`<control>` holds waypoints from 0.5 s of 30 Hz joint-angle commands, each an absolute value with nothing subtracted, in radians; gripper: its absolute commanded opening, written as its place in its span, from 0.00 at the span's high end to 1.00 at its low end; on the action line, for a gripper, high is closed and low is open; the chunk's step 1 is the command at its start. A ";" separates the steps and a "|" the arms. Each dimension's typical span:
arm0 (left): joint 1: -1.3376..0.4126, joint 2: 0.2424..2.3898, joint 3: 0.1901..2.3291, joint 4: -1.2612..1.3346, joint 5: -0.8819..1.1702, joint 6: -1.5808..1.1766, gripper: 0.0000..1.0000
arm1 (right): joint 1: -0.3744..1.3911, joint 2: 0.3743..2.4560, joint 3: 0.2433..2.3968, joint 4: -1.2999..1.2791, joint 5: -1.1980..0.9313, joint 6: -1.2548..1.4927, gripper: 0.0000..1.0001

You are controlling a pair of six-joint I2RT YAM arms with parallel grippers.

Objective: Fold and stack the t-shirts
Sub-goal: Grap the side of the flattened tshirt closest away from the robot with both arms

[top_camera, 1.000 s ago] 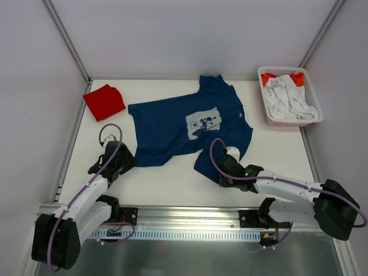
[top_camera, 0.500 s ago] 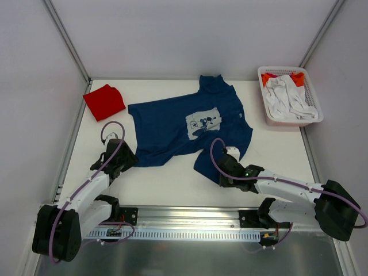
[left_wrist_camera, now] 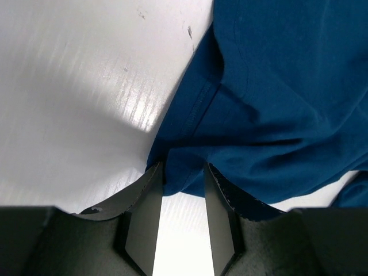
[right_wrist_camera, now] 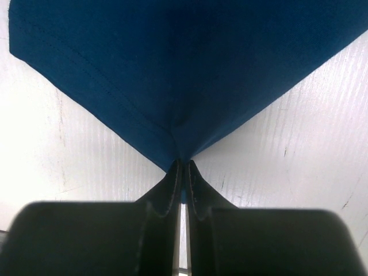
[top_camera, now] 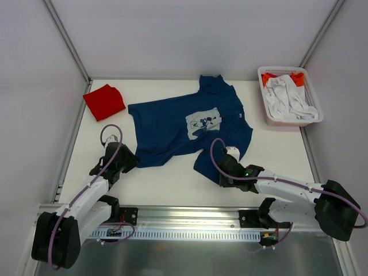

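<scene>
A navy blue cloth t-shirt [top_camera: 190, 123] with a pale square cartoon print lies spread, somewhat crumpled, across the middle of the white table [top_camera: 172, 187], collar towards the right and hem towards the left.

The left gripper [top_camera: 129, 162] sits low at the shirt's near left hem corner. In the left wrist view its 2 fingers [left_wrist_camera: 144, 201] stand partly spread, a strip of table showing between them, and the hem corner lies in the gap at their tips [left_wrist_camera: 183, 172]. Whether the pads press on the cloth yet is hard to tell from this angle.

The right gripper [top_camera: 222, 171] is down at the shirt's near right corner. The right wrist view shows its jaws pressed together [right_wrist_camera: 183, 164] with a fold of the navy cloth pinched between the tips, the edge running off to either side in a V.

A plain bright red cloth t-shirt [top_camera: 104, 102] lies folded into a small square at the far left of the table, just beside the navy one.

A white slatted plastic basket [top_camera: 270, 118] stands at the far right corner, holding a crumpled white garment [top_camera: 286, 99] over an orange one [top_camera: 297, 77].
</scene>
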State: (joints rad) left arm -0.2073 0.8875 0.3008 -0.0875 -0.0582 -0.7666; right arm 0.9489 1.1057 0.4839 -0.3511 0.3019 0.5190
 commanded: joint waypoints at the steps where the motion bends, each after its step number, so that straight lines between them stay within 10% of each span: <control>1: -0.198 0.845 0.273 -0.069 -0.020 -0.801 0.66 | 0.954 1.098 0.497 -0.341 0.301 0.520 1.00; 15: -0.198 0.833 0.258 -0.081 -0.012 -0.807 0.70 | 0.954 1.115 0.462 -0.298 0.281 0.548 1.00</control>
State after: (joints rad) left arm -0.2073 0.8444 0.2623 -0.0872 -0.0265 -0.7979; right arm 0.9489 1.1141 0.4694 -0.3218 0.2920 0.5247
